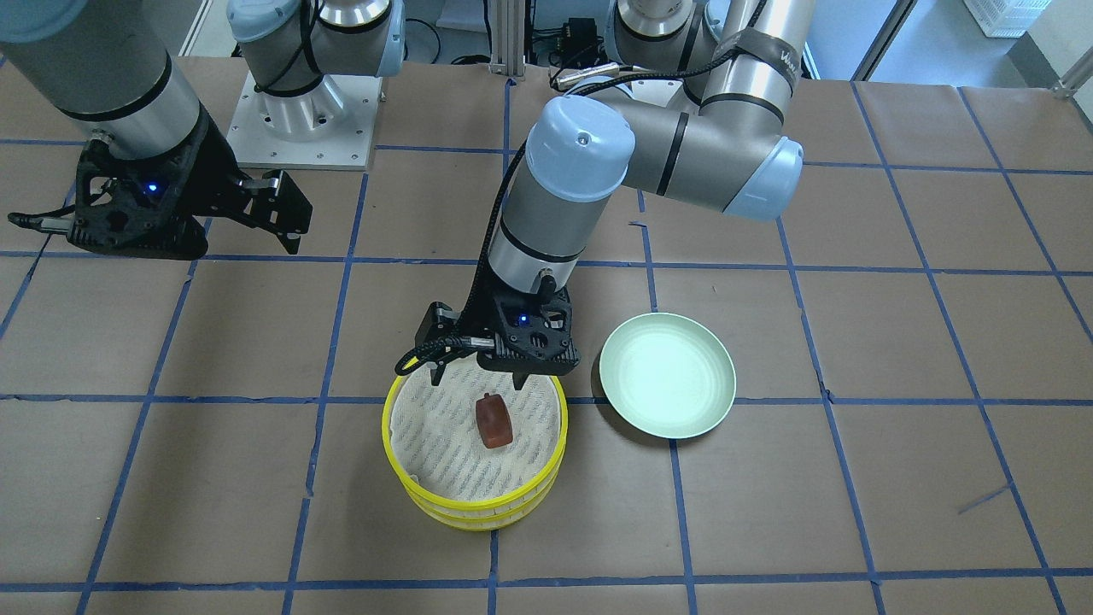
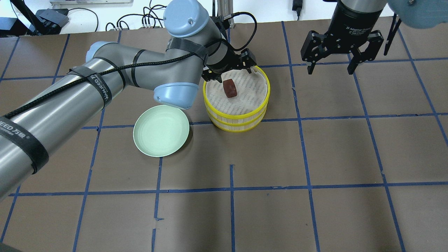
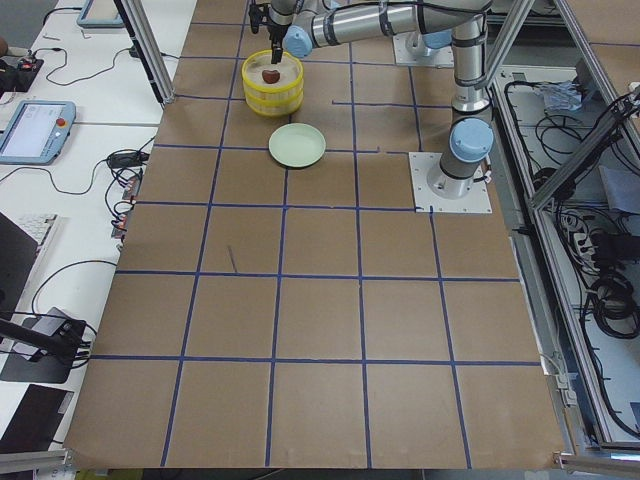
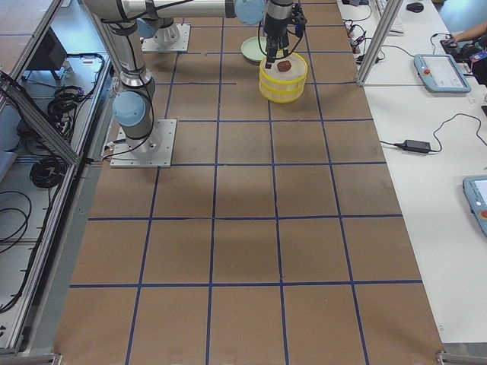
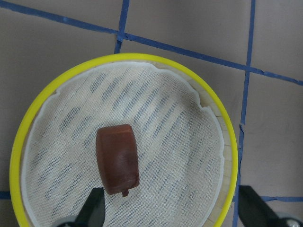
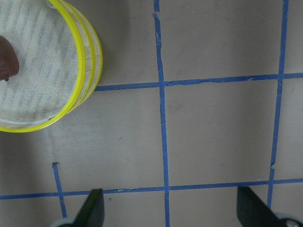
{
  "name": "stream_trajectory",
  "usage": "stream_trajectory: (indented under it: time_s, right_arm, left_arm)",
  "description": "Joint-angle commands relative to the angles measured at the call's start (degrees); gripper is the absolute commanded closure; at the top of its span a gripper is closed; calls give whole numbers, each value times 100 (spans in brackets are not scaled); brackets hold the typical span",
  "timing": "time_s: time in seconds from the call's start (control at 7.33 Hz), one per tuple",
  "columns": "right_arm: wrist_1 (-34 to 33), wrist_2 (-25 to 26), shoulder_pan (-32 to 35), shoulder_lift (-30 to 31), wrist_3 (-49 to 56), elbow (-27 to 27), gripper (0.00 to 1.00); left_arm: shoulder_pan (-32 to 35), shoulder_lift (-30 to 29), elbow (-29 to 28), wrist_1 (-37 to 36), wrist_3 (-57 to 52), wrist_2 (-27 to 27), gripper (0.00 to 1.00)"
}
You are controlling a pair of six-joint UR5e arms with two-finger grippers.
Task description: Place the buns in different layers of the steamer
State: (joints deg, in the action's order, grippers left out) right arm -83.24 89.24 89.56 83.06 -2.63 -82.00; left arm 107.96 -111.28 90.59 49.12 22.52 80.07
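Two yellow-rimmed steamer trays [image 1: 475, 512] stand stacked, also in the overhead view [image 2: 238, 124]. The reddish-brown bun [image 1: 493, 424] lies on the white mesh of the top tray [image 5: 142, 59], also in the overhead [image 2: 230, 88] and left wrist [image 5: 117, 159] views. The white bun is hidden. My left gripper [image 2: 228, 74] is open and empty, just above the top tray's robot-side edge, with the bun between and below its fingers [image 5: 94, 208]. My right gripper [image 2: 330, 68] is open and empty, raised well to the stack's right in the overhead view.
An empty pale green plate [image 2: 161, 130] sits on the table next to the stack, on my left arm's side. The right wrist view shows the stack's edge [image 6: 87, 56] and brown paper with blue tape lines.
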Motion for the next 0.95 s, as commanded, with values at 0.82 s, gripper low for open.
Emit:
stream_trajectory:
  time_s: [0.82]
  right_arm:
    - [-17, 6, 9, 26, -10, 0, 0]
  left_arm:
    - [-1954, 2330, 64, 4386, -2947, 501, 0]
